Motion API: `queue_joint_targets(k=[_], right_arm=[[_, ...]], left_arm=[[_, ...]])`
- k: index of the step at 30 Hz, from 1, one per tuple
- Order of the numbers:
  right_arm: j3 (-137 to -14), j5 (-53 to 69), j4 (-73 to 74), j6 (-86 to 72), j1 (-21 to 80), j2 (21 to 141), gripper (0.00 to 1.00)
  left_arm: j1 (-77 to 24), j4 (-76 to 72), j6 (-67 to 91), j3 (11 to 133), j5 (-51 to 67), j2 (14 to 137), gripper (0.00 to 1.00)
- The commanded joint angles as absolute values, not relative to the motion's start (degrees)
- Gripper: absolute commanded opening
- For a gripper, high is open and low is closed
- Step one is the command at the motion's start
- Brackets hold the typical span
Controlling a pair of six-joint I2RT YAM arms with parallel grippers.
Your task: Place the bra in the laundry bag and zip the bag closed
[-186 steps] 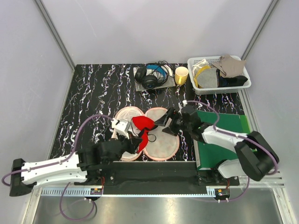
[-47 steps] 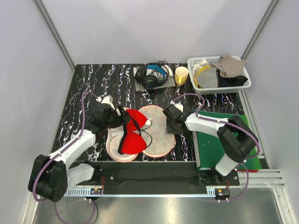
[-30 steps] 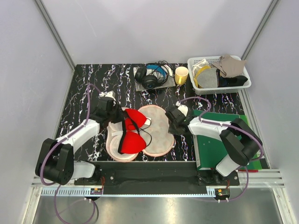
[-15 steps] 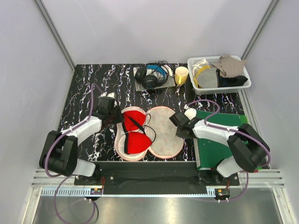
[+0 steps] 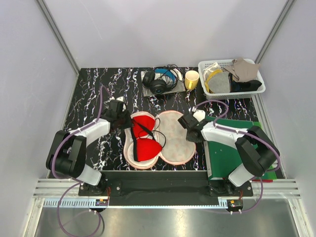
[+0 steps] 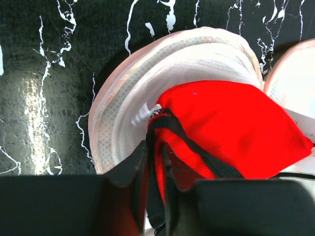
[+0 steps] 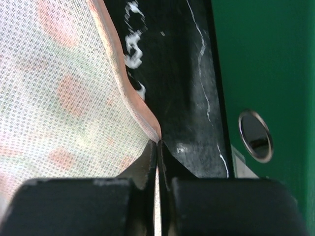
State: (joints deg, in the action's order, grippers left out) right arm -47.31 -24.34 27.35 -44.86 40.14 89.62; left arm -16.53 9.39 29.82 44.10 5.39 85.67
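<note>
We see the right gripper pinched tight on the 3 o'clock rim of the laundry bag, the left gripper slightly open around a strap of the bra.

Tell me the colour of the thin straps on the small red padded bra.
Black straps; clearest in the left wrist view.

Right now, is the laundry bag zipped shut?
No, in the top view the laundry bag lies spread open with both lobes flat, and the red bra rests uncovered on one lobe.
</note>
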Motion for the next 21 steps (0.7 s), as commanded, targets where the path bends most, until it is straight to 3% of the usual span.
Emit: queue_joint_targets(k=[1, 4, 7, 10, 13, 16, 21], right_arm=[[-51.8, -25.2, 27.3, -38.4, 39.0, 90.1, 0.23], [-53.2, -20.5, 27.7, -36.0, 39.0, 87.3, 0.5], [-55.8, -14.6, 27.7, -34.6, 39.9, 85.0, 0.61], [-59.1, -13.4, 27.6, -32.7, 41.5, 85.0, 0.64], [-60.8, -9.7, 23.7, -31.5, 41.9, 87.4, 0.64], [-60.2, -4.3, 12.2, -31.6, 42.5, 90.0, 0.63], [-62.0, -4.7, 5.7, -33.0, 45.7, 94.7, 0.59]], left_arm=[[-16.7, 7.6, 30.4, 43.8, 3.6, 81.0, 0.29], [-16.9, 8.8, 30.8, 43.1, 0.9, 76.4, 0.47], [-17.0, 10.7, 31.0, 42.5, -1.6, 73.0, 0.54], [-17.2, 11.2, 32.4, 40.2, -3.8, 68.7, 0.53], [-18.1, 10.6, 33.4, 38.8, -3.3, 65.6, 0.46], [-19.9, 8.4, 35.2, 38.4, 1.8, 66.2, 0.42], [-23.8, 5.4, 36.6, 38.1, 0.5, 69.9, 0.38]])
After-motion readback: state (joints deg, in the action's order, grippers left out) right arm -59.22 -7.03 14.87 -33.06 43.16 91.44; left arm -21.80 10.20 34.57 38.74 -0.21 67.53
